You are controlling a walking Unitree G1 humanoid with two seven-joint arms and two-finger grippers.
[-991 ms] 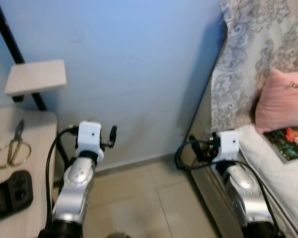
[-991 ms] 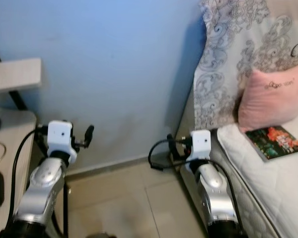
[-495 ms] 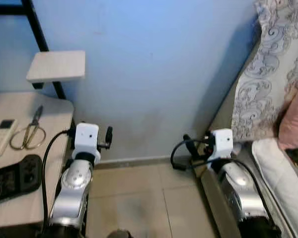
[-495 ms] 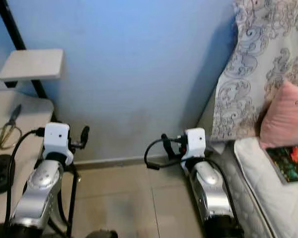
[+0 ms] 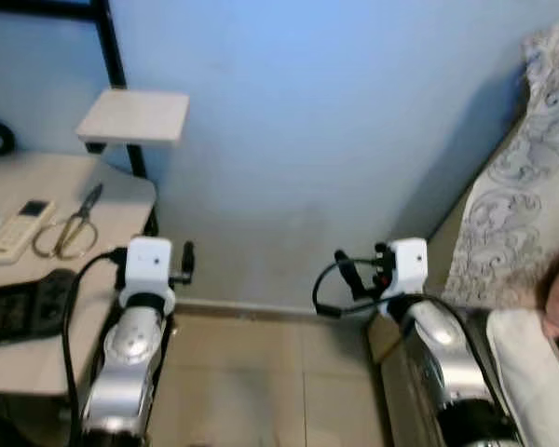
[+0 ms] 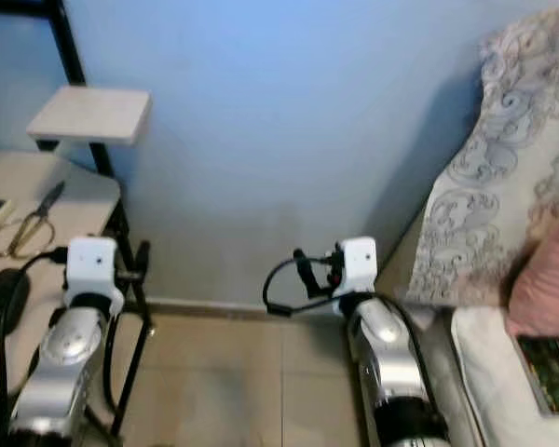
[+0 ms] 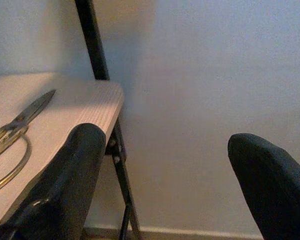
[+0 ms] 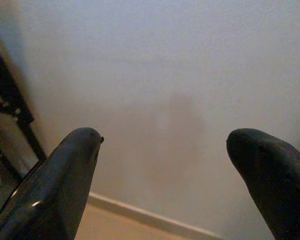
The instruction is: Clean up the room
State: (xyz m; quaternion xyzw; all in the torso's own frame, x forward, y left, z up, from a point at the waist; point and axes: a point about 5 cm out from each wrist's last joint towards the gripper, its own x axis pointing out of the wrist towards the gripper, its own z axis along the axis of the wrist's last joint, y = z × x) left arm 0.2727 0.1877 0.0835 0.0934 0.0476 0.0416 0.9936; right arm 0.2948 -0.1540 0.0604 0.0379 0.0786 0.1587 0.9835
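Tabletop (image 5: pixel 37 354): remote (image 5: pixel 17 228) by the left edge, scissors (image 5: pixel 67 228) toward the back right corner, probably clutter to tidy. Left pincer (image 7: pixel 165 165) off the right edge, fingers apart, empty. Right pincer (image 8: pixel 165 165) likewise spread, faces the wall (image 5: pixel 335 140); bed (image 5: pixel 531 372) rightmost.

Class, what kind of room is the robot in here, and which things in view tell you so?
Probably a bedroom: a bed with a pink pillow stands on the right, and a small desk holding scissors and a remote on the left.
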